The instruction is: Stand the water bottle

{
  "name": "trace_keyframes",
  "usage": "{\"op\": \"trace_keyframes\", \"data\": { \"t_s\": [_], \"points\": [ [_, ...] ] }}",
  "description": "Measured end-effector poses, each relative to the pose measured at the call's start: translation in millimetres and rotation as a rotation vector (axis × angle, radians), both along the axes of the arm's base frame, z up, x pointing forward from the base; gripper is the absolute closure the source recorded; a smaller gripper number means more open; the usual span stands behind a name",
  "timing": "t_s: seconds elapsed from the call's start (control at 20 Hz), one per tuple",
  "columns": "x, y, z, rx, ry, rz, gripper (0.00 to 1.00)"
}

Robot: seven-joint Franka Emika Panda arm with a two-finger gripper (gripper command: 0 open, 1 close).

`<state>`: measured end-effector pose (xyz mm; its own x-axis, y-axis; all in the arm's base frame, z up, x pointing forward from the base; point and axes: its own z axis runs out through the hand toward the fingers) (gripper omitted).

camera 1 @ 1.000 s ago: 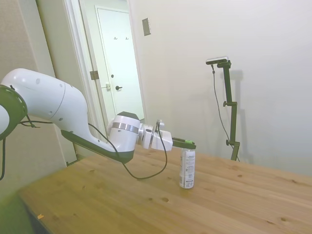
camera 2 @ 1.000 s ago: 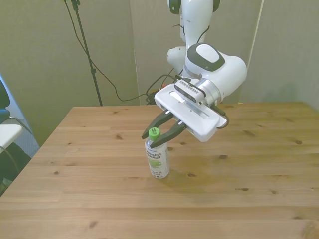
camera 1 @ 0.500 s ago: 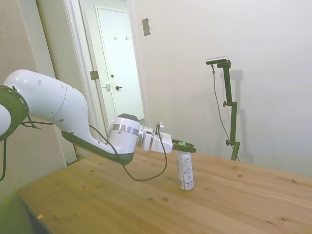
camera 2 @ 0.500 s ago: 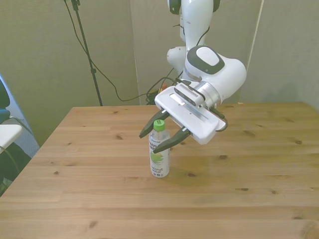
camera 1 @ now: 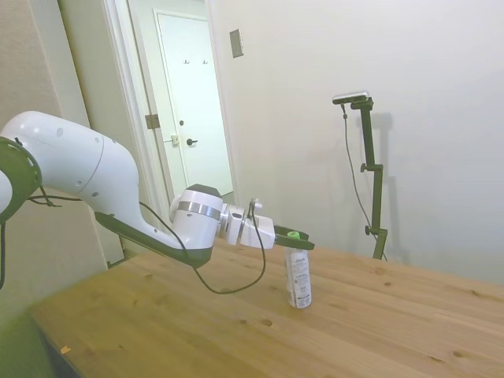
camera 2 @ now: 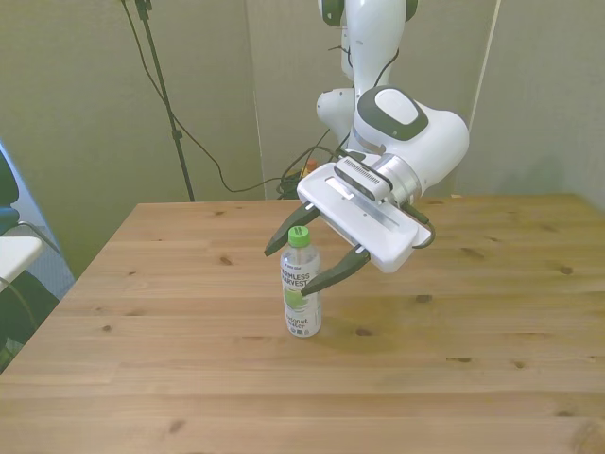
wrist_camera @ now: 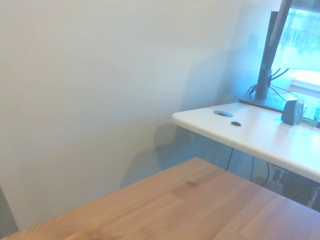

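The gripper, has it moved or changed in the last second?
Yes. The gripper was shut on the water bottle cap; its jaws now stand apart, clear of it.

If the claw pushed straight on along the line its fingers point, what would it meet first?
Probably the water bottle: the open claw straddles its green cap, so the upright bottle's neck would meet the palm. Depth is uncertain.

Walls [camera 1: 409, 55]: plain, off-white. Door [camera 1: 193, 110]: white, shut, seen past an open doorway in the side view. Wall plate [camera 1: 236, 43]: grey, beside the doorway. Table [camera 2: 473, 322]: wooden planks with knots. White desk [wrist_camera: 250, 135]: beyond the table's edge in the wrist view.
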<state>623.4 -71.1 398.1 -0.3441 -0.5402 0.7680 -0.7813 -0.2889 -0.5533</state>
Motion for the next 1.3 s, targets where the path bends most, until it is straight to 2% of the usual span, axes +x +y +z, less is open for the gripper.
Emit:
{"op": "trace_keyframes", "data": {
  "t_s": [0.15, 0.3, 0.5, 0.6, 0.85, 1.05, 1.3],
  "points": [
    [-22, 14, 12, 0.023, -0.002, 0.013, 0.00],
    [-54, 35, 30, 0.092, 0.011, 0.045, 0.00],
    [-112, 65, 56, 0.217, 0.152, 0.161, 0.00],
    [-138, 74, 61, 0.258, 0.217, 0.207, 0.00],
    [-180, 89, 77, 0.370, 0.373, 0.350, 0.00],
    [-203, 74, 98, 0.443, 0.548, 0.442, 0.00],
    [-239, 37, 138, 0.524, 0.771, 0.576, 0.00]
  ]
}}
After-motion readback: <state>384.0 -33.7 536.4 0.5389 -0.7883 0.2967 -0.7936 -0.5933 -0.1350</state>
